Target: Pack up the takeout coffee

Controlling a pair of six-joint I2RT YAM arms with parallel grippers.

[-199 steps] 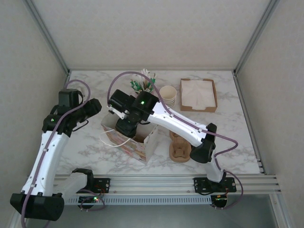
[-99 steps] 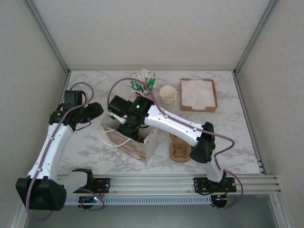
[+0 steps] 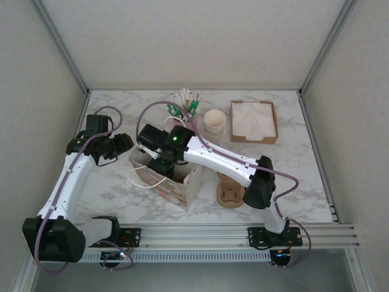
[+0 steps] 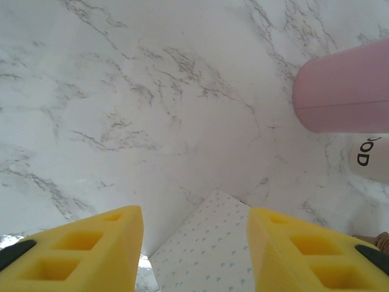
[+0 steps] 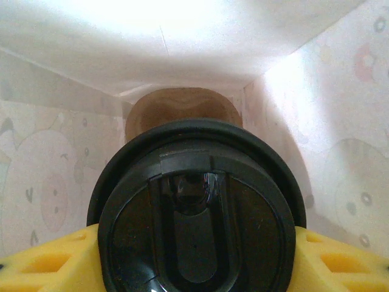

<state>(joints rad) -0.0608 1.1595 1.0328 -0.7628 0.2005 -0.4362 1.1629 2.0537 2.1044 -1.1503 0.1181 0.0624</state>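
Top external: over a marble table (image 3: 292,176), the right gripper (image 3: 160,163) reaches down into a patterned paper bag (image 3: 176,187).

Left wrist: the left gripper (image 4: 193,234) is half open and holds nothing. Ahead and to its right, a white item (image 4: 368,159) is marked "OD".

Right wrist: yellow fingers (image 5: 36,261) clamp the takeout coffee (image 5: 194,225) at its black lid, inside the bag.
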